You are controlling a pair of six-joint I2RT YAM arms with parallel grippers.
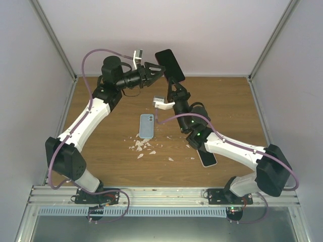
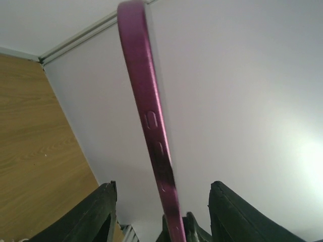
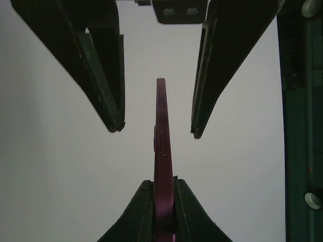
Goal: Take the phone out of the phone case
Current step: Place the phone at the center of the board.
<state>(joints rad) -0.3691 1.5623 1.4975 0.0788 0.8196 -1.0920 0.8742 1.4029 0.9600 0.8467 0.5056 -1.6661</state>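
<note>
A phone in a magenta case [image 1: 169, 64] is held upright in the air near the back wall, dark screen up in the top view. My right gripper [image 1: 175, 85] is shut on its lower end; in the right wrist view [image 3: 164, 201] the two jaws press both faces of the case [image 3: 161, 146]. My left gripper [image 1: 157, 68] is open around the phone's left long edge. In the left wrist view [image 2: 161, 201] the magenta edge [image 2: 151, 116] runs between the spread fingers [image 2: 93, 217] without touching them. The left fingers [image 3: 103, 70] also show either side of the phone in the right wrist view.
A light blue phone or case [image 1: 146, 125] lies back up on the wooden table [image 1: 227, 106]. White scraps [image 1: 143, 146] are scattered just in front of it. Another phone [image 1: 207, 158] lies under the right arm. Grey walls close in the back and sides.
</note>
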